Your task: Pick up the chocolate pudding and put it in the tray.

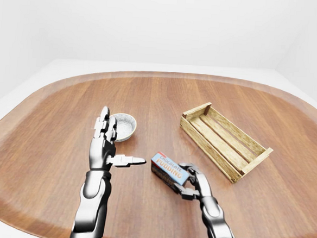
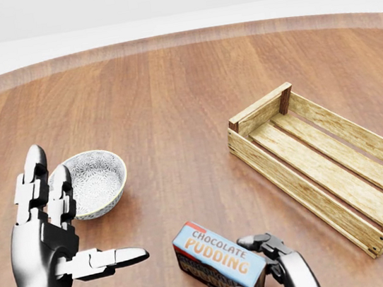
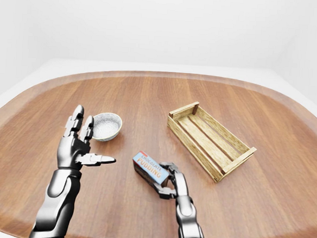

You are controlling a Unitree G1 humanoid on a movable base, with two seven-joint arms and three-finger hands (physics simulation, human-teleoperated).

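Now the right hand (image 1: 193,182) has its fingers closed around the chocolate pudding (image 2: 218,259) near the counter's (image 1: 50,117) middle, gripping for the lift to the tray (image 2: 326,164); the left hand (image 2: 44,235) hangs open, idle.

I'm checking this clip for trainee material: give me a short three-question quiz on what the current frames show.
1. True or false: the right hand has its fingers closed round the chocolate pudding box.
2. In the left-eye view, what lies to the right of the pudding box? A) the wooden tray B) the bowl C) nothing
3. Fill in: the left hand is open and holds ____.

Key: 1 true. 2 A; the tray has nothing in it, and the bowl lies at upper left, beside the left hand. 3 nothing.
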